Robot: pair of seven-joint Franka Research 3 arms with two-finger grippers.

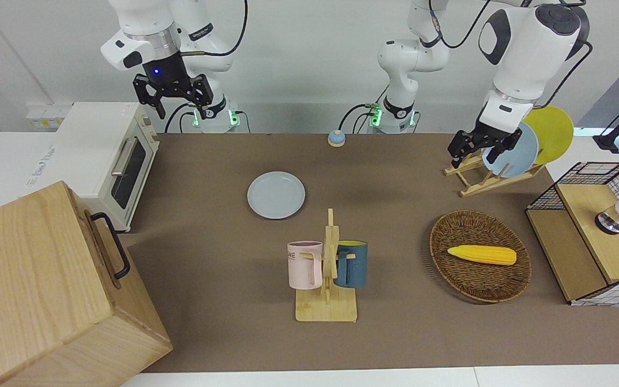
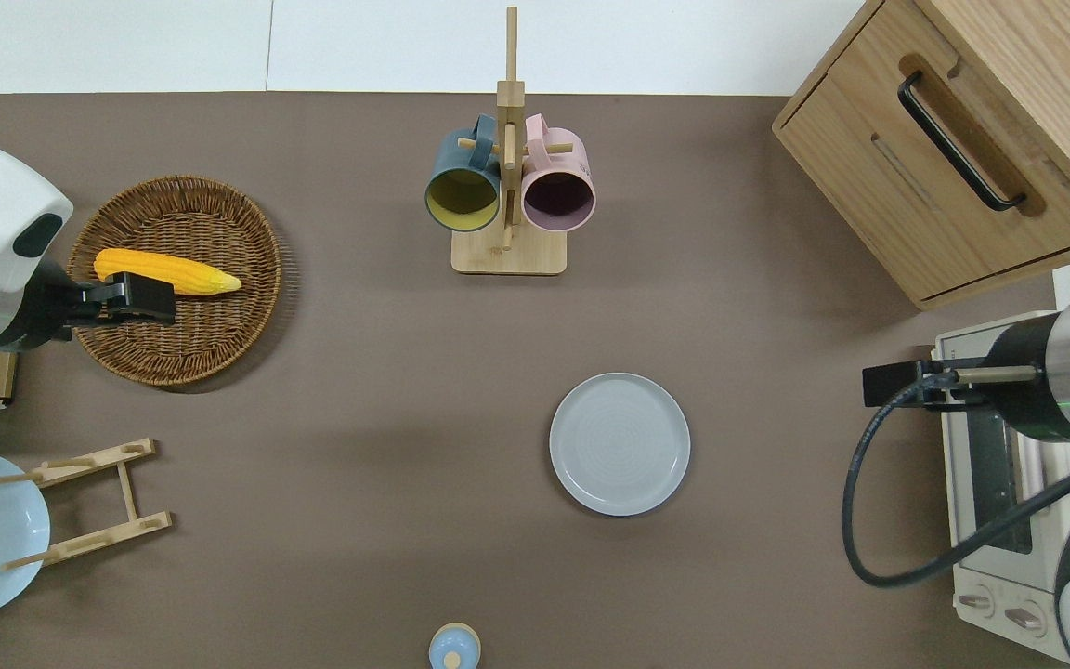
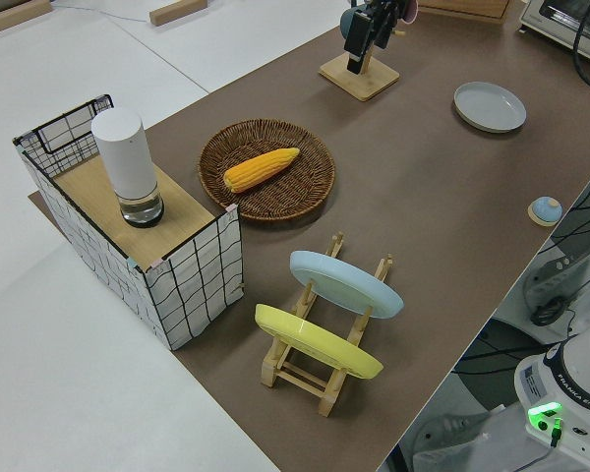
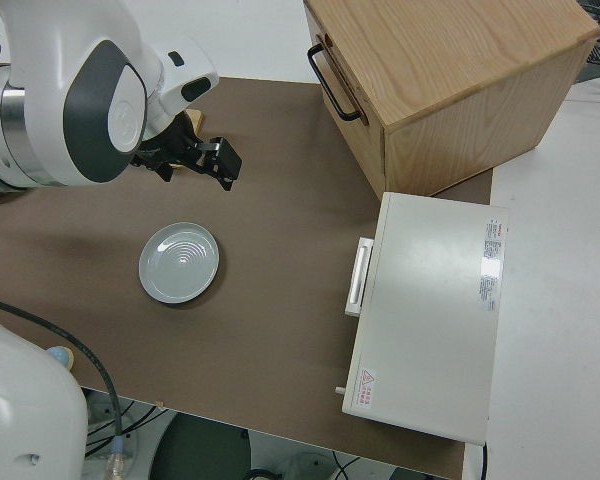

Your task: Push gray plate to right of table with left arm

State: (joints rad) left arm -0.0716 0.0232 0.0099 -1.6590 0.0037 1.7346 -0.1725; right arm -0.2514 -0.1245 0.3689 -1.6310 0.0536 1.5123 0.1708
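The gray plate lies flat on the brown table, between the mug rack and the robots' edge; it also shows in the overhead view and the right side view. My left gripper is open and empty, up in the air. In the overhead view it hangs over the wicker basket, well apart from the plate. My right arm is parked, its gripper open.
A mug rack stands farther from the robots than the plate. Corn lies in the basket. A dish rack holds a sky-blue plate and a yellow plate. A toaster oven and wooden cabinet stand at the right arm's end.
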